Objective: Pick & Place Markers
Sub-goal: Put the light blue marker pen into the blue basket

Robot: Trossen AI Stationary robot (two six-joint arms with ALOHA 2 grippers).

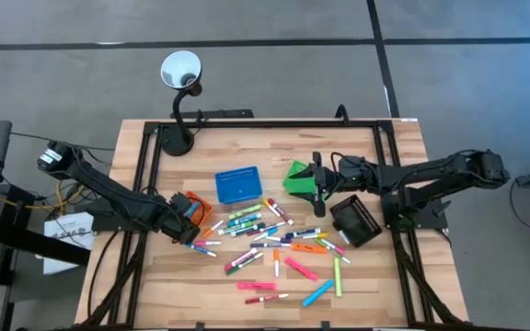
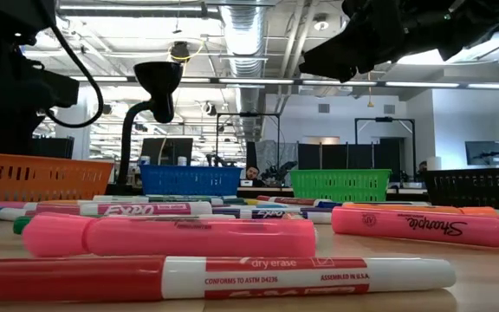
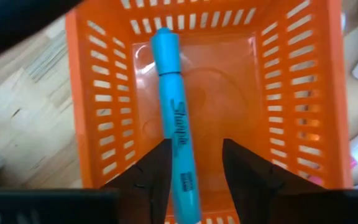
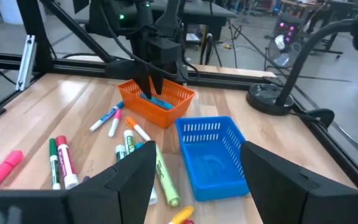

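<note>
Blue Sharpie marker (image 3: 176,134), smooth plastic barrel with black lettering, lying in the orange mesh basket (image 3: 104,99), slotted plastic walls, at the table's left side. Left gripper (image 3: 194,165) directly above that basket, dark fingers spread apart, one on each side of the marker barrel; contact not discernible. Remaining markers (image 1: 274,244) scattered loose over the middle of the pale wood-plank table (image 1: 366,285): white barrels with coloured caps, plus pink, green, orange and blue ones. Blue mesh basket (image 1: 237,184) just behind the scatter, green mesh basket (image 1: 297,176) to its right, black mesh basket (image 1: 355,221) tilted at the right. Right gripper (image 1: 317,196) raised beside the green basket, fingers apart, nothing held. Gooseneck lamp (image 1: 180,74) on a round black base at the rear.
</note>
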